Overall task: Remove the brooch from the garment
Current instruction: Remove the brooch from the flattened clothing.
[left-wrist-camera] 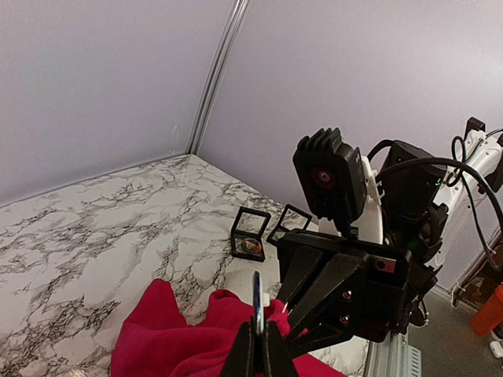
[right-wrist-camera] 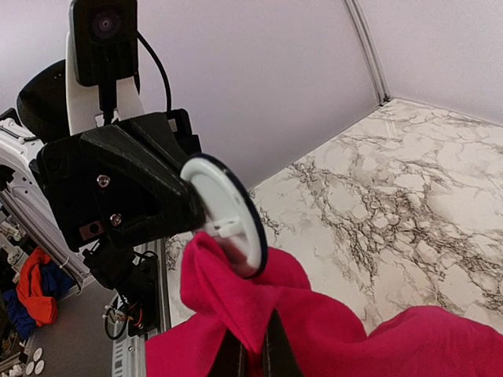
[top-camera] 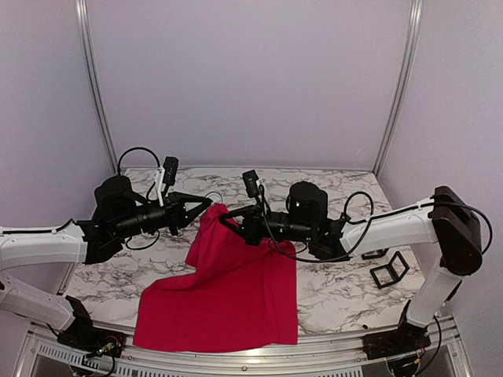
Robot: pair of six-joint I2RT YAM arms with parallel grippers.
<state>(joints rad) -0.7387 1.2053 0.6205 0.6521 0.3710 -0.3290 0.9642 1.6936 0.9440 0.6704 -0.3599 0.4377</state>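
The garment, a bright red T-shirt, hangs from a raised peak between the arms down to the table's front edge. The brooch is a round disc with a white back and a dark rim. My left gripper is shut on its edge, and in the left wrist view the brooch stands edge-on. A point of red cloth reaches up to the clasp on the brooch's back. My right gripper is shut on a fold of the garment just below the brooch. In the top view the left gripper and right gripper nearly touch.
Two small black display boxes lie on the marble table at the right, near the right arm; one box holds something orange. Metal posts rise at the back corners. The right gripper's black fingers crowd the left gripper.
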